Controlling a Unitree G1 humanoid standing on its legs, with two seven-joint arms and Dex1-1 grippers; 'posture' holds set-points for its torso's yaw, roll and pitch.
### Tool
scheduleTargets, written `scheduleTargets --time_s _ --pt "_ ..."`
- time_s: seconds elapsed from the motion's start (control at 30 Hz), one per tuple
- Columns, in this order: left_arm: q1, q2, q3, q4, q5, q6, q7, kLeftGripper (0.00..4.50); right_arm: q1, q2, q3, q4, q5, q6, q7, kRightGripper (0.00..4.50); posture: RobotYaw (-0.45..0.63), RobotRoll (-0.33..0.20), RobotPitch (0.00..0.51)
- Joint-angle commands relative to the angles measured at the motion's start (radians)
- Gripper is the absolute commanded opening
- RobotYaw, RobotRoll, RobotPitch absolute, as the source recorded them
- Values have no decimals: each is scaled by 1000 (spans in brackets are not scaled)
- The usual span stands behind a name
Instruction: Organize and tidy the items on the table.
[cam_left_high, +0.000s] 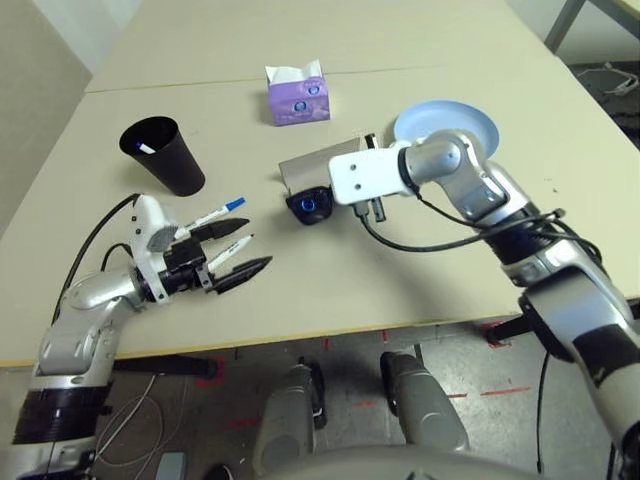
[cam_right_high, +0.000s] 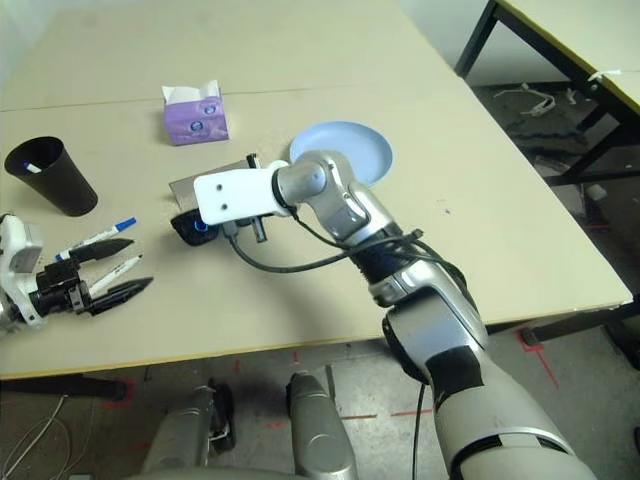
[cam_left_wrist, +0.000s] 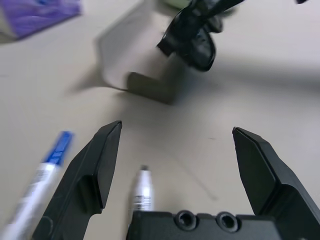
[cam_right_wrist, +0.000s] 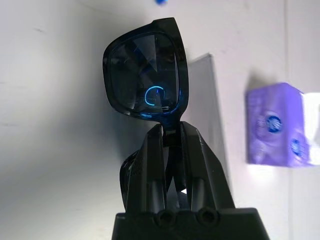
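My right gripper (cam_right_wrist: 170, 132) is shut on the bridge of the black sunglasses (cam_right_wrist: 142, 75), holding them (cam_left_high: 310, 205) just in front of the grey glasses case (cam_left_high: 322, 162). My left gripper (cam_left_high: 240, 250) rests open low over the table (cam_left_high: 330, 290) near its front left edge. A white pen (cam_left_wrist: 141, 192) lies between its fingers. A second white pen (cam_left_high: 220, 212), with a blue cap, lies just outside them, toward the black cup (cam_left_high: 165, 158). The blue plate (cam_left_high: 450, 122) sits behind my right forearm.
A purple tissue box (cam_left_high: 298, 96) stands at the back centre, behind the case. Something small and white lies inside the cup. A cable hangs from my right wrist over the table's middle. The front table edge runs close to both arms.
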Motion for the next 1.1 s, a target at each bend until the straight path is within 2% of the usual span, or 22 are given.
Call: scheduleTargets --time_s 0.03,0.3,0.7,0.93,1.1 --pt "-4 -28 5 17 36 -2 69 4500 -30 33 -7 75 -32 -45 -68 200 -43 0 196" --pt "12 -54 -13 -14 47 -6 85 4500 -50 88 13 273 -106 -150 -207 200 -28 0 197" --pt "31 -68 -24 -43 17 19 51 4500 -74 131 21 437 -184 -276 -351 200 -28 0 207" --pt "37 -67 -27 -46 11 22 45 4500 -83 127 23 482 -215 -282 -337 200 -29 0 209" --pt "36 -67 -28 -37 10 19 35 4500 -66 109 12 464 -199 -264 -246 200 -38 0 208"
